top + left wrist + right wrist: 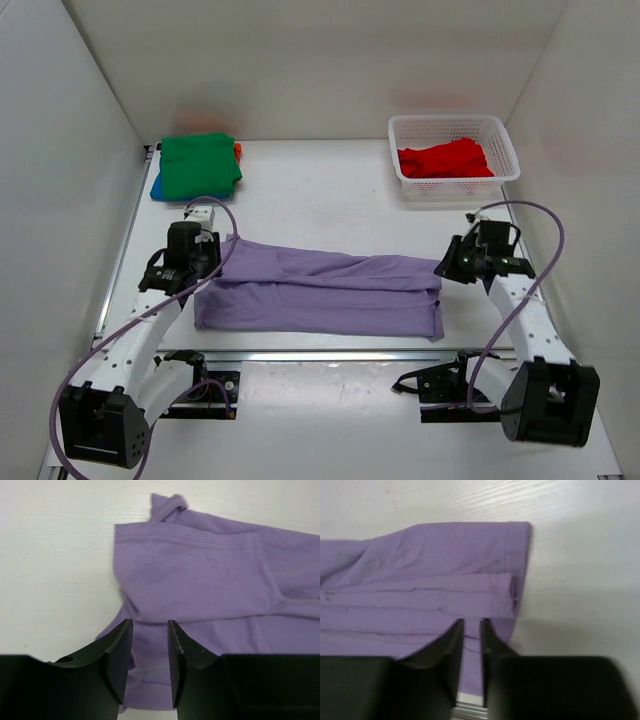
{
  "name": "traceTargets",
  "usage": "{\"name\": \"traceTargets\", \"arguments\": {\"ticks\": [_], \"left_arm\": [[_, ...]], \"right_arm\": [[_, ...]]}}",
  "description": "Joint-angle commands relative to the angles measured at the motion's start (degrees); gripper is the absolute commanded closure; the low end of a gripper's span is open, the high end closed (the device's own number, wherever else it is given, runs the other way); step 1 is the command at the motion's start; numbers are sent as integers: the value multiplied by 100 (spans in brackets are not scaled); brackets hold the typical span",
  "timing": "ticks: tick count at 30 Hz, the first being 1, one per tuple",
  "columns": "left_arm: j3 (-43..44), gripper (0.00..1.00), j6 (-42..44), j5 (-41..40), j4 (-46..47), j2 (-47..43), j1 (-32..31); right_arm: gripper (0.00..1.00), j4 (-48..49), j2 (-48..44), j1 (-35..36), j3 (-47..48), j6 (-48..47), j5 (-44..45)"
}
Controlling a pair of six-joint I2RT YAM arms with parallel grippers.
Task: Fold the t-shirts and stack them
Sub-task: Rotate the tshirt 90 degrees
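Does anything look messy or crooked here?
A little. The purple shirt is folded into a long strip, but a bunched bit pokes out at one corner. The red shirt lies crumpled in the basket.

1. Top view: the light is bright, even and diffuse. The white counter [330, 190] looks almost washed out but shows no harsh glare.
2. A thin, soft shadow runs along the lower edge of the lavender t-shirt [320, 290].
3. Left wrist view: the cloth is evenly lit and fairly sharp. The left gripper [150, 625], at the bottom of the frame, is near-black with its detail lost, and it dims the cloth beneath it.
4. Right wrist view: the right gripper [471, 625] is dark and blurred. A broad grey shadow spreads over the counter at the lower right.
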Motion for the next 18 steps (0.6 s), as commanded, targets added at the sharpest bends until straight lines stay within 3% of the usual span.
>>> {"name": "traceTargets", "arguments": {"ticks": [1, 3, 10, 18], "left_arm": [[217, 56, -411, 286, -22, 0, -262], [94, 55, -649, 426, 171, 123, -542], [286, 62, -1107, 418, 524, 1643, -1255], [1041, 63, -1265, 331, 682, 3628, -1511]], "right_arm": [[91, 506, 592, 324, 381, -339, -426], [99, 646, 1005, 526, 512, -392, -506], [100, 955, 2032, 790, 697, -392, -612], [100, 384, 3177, 739, 1076, 38, -164]]}}
